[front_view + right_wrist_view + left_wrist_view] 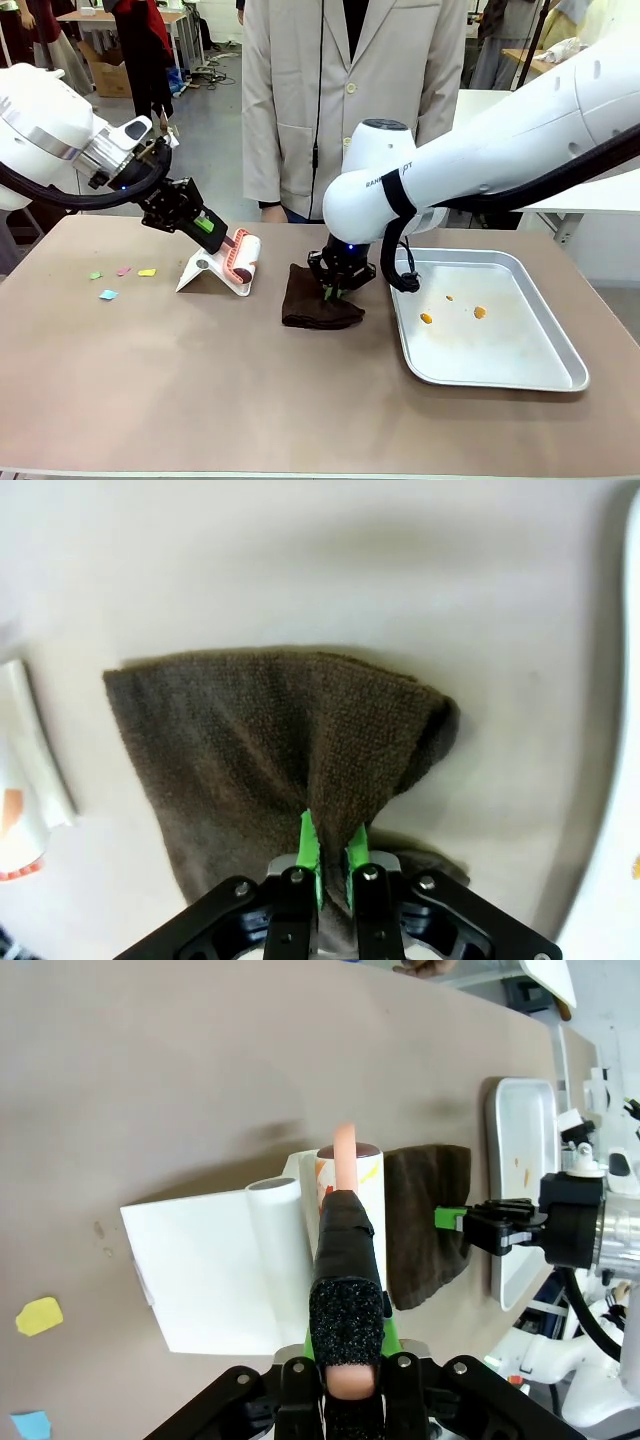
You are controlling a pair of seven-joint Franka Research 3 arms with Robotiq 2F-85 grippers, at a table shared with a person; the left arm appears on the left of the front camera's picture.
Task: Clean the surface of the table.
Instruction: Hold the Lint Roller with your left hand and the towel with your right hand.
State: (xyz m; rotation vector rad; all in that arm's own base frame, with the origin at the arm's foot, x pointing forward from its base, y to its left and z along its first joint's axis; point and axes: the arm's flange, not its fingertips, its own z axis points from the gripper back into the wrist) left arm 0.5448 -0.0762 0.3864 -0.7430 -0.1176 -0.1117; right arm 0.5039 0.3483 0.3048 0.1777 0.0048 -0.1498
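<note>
Table (200, 400): one roller (241, 258), cloth (308, 308); four scraps (147, 272)

Cloth (318, 308) left of tray (505, 352) on table (200, 390)

This looks like a robotics lab: a white left arm (45, 125) and a white right arm (520, 140) reach in from the frame's sides over a taupe-brown table (200, 390), and a person in a pale lab coat (290, 110) stands at top centre. In the upper left, a work table (120, 18) and a cardboard box (105, 72) stand on a grey floor (215, 140).
</note>
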